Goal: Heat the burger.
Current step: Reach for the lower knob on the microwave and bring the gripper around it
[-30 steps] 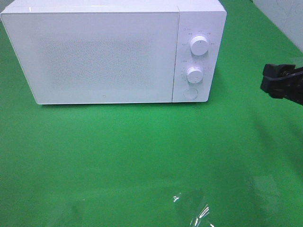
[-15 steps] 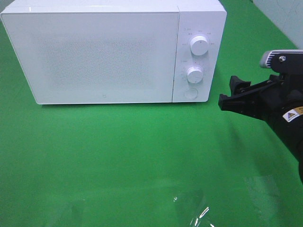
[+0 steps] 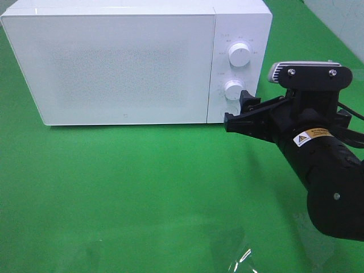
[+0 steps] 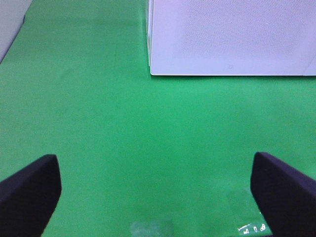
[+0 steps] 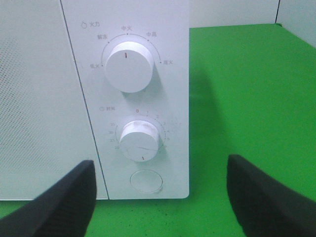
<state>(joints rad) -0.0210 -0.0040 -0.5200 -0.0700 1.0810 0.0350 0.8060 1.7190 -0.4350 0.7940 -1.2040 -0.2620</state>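
White microwave, door shut. I think the right gripper, fingers wide and empty, should push the round button slow and straight. The left gripper is wide too.

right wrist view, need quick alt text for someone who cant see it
A white microwave seen close up: its control panel carries an upper knob, a lower knob and a round button beneath, beside the closed door. The open right tool frames it, dark fingers wide apart and empty, over green cloth.
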